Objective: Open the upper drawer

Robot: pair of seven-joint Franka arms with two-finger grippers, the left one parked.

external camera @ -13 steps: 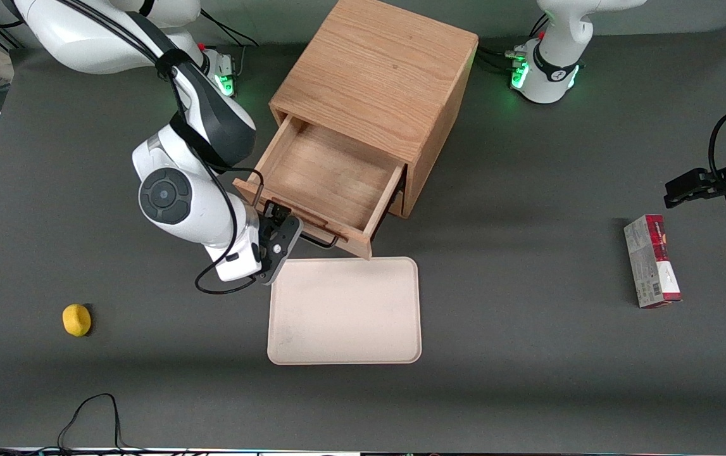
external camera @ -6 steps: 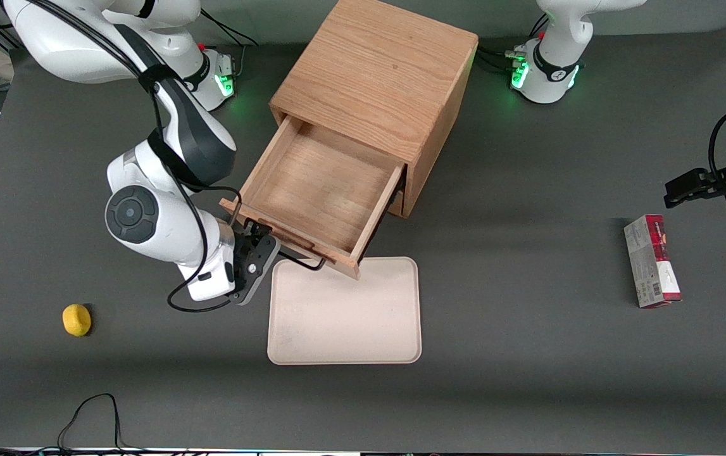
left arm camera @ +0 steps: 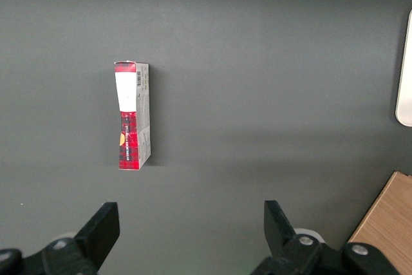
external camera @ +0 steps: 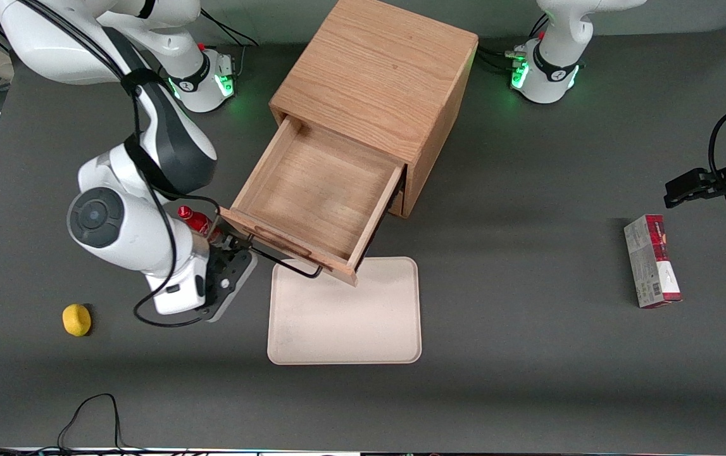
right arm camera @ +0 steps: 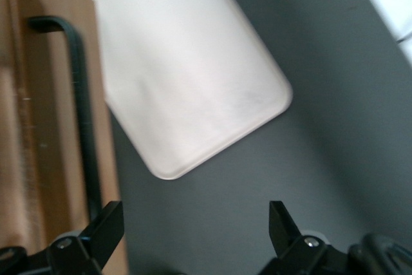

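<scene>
Light oak upper drawer (external camera: 312,199) with the black wire handle (external camera: 287,263) pulled well out of the wooden cabinet (external camera: 378,76), mid-counter toward the back edge, overhanging the cream plastic tray (external camera: 344,313). Tool (external camera: 231,253) spread open just off the handle's end, probably letting go. Wrist view adds fingers (right arm camera: 103,230) clear of the handle (right arm camera: 77,101).

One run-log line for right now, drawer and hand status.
upper drawer: pulled well out, inside bare | hand: open, at handle end, not gripping | tray: in front of drawer, partly under it
</scene>
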